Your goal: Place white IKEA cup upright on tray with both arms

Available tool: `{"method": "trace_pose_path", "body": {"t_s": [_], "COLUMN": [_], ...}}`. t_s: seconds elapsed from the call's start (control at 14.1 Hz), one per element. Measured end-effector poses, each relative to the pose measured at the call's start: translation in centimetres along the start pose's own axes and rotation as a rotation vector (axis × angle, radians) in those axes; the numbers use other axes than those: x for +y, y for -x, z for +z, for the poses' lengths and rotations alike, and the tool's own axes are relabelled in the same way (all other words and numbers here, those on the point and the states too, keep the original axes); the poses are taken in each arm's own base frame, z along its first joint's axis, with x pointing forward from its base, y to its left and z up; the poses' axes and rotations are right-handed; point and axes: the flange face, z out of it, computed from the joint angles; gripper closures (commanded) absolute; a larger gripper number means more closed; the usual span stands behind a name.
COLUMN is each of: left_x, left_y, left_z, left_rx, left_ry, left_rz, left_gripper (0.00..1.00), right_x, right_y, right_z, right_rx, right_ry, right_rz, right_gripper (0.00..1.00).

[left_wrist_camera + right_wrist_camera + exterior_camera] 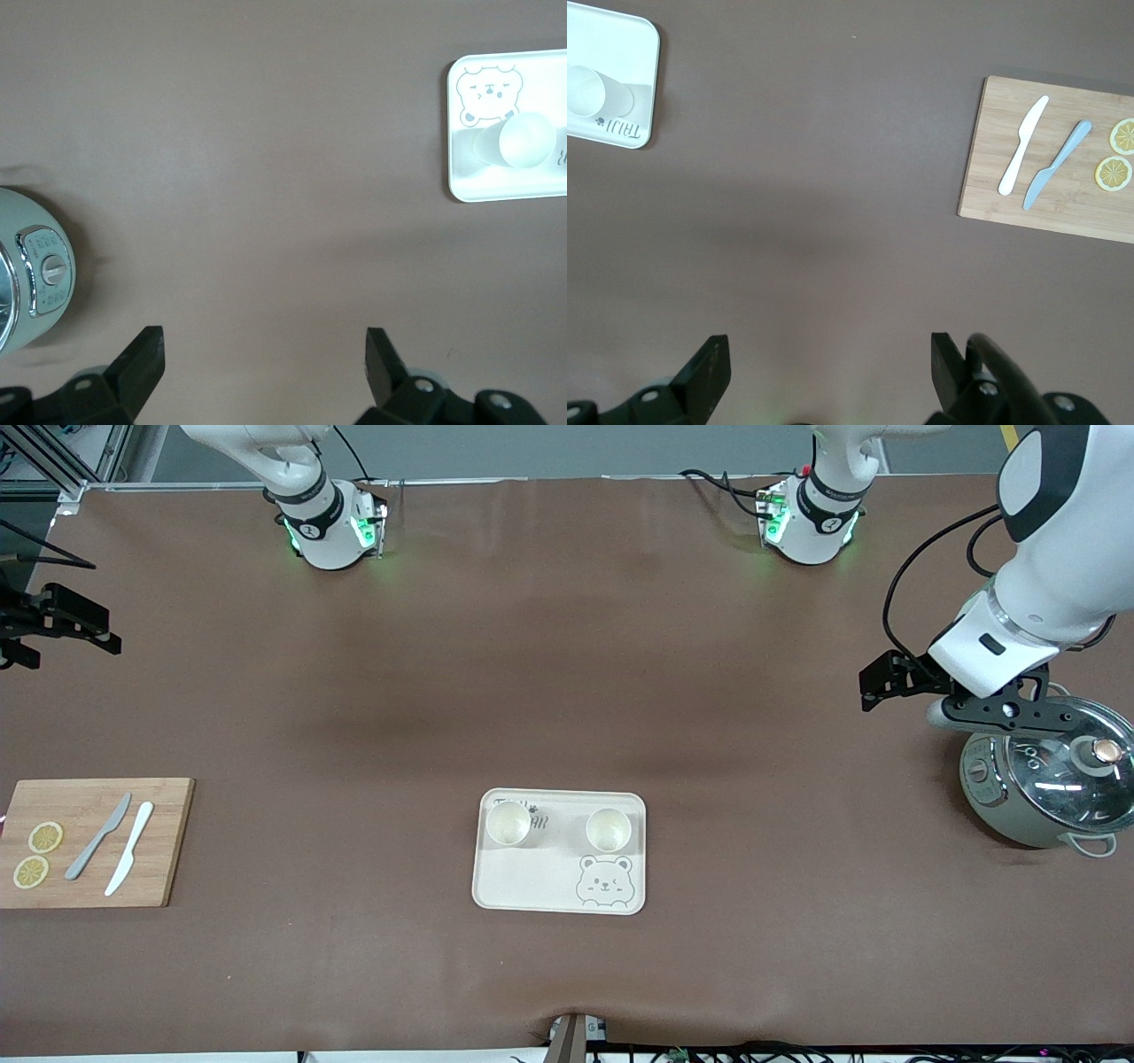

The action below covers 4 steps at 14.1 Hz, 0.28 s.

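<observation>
Two white cups point(508, 823) stand upright on the tray point(532, 881) while the left gripper point(264, 363) and right gripper point(830, 367) hover released over bare table.

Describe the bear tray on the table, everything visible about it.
The tray is a flat cream rectangle with rounded corners and a low raised rim, plastic by the look of it. A line-drawn bear face fills one corner nearer the front camera; dark lettering sits in a farther corner, partly hidden. It lies level on the brown table, midway between the arms' ends. Two white cups stand upright on its farther half, apart from each other. No gripper touches it.
</observation>
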Motion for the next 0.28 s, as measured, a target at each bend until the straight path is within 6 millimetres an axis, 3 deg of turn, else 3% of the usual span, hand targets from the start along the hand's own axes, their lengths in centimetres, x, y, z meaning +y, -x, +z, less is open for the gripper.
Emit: {"method": "trace_pose_path", "body": {"t_s": [0.28], "left_x": [-0.01], "left_y": [-0.03], "left_z": [0.13], "left_rx": [-0.002], "left_ry": [0.000], "left_rz": [0.000], "left_gripper": [0.00], "right_x": [-0.18], "right_y": [0.92], "right_z": [-0.44], "right_rx": [-0.009], "right_ry": [-0.004], "right_rz": [0.000], "right_gripper": [0.00]}}
